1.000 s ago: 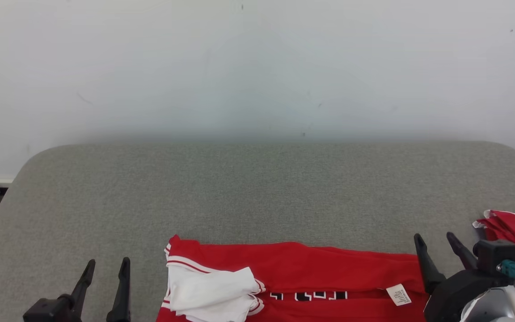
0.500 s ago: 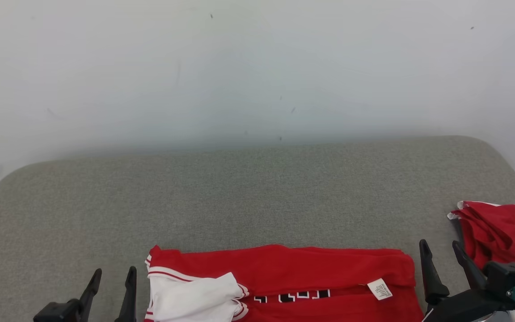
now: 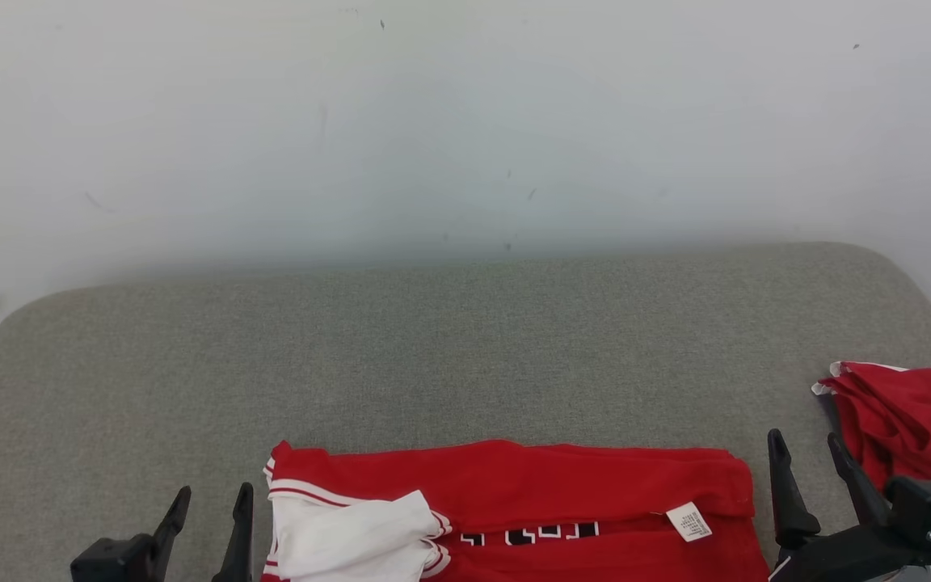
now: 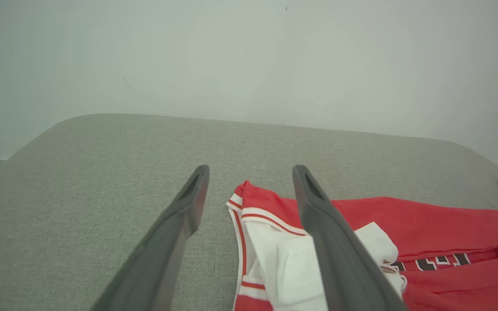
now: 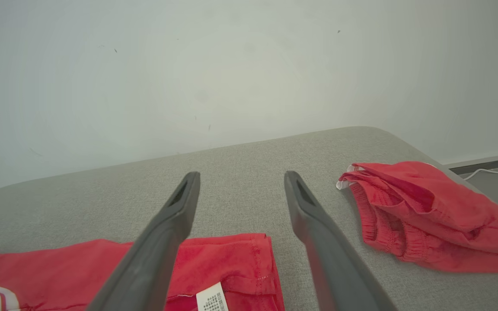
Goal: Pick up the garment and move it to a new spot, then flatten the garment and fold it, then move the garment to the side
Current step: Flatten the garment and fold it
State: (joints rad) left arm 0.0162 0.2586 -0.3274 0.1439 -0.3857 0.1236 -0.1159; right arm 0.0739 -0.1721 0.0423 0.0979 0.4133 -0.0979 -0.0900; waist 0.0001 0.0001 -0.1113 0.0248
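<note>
A plain pale grey-white wall (image 3: 465,121) stands behind a grey fabric-covered table (image 3: 465,347) with rounded far corners. A folded red jersey garment with white trim and black block lettering (image 3: 562,485) lies flat along the table's near edge, about midway between the left and right edges. A white panel edged with red stripes (image 3: 352,533) sits at its left end, and a small white care label (image 3: 688,522) is near its right end.

A second, crumpled red garment with a gathered waistband (image 3: 910,420) rests against the table's right edge, apart from the folded one.

The left gripper (image 3: 215,488) rises at the near edge just beside the folded garment's left end; its two long dark fingers are spread wide and grip nothing. In the left wrist view one finger crosses in front of the white panel; whether it touches the cloth cannot be told.

The right gripper (image 3: 803,435) stands near the table's near right corner, between the folded garment's right end and the crumpled one; its fingers are also spread wide, with nothing in them.
</note>
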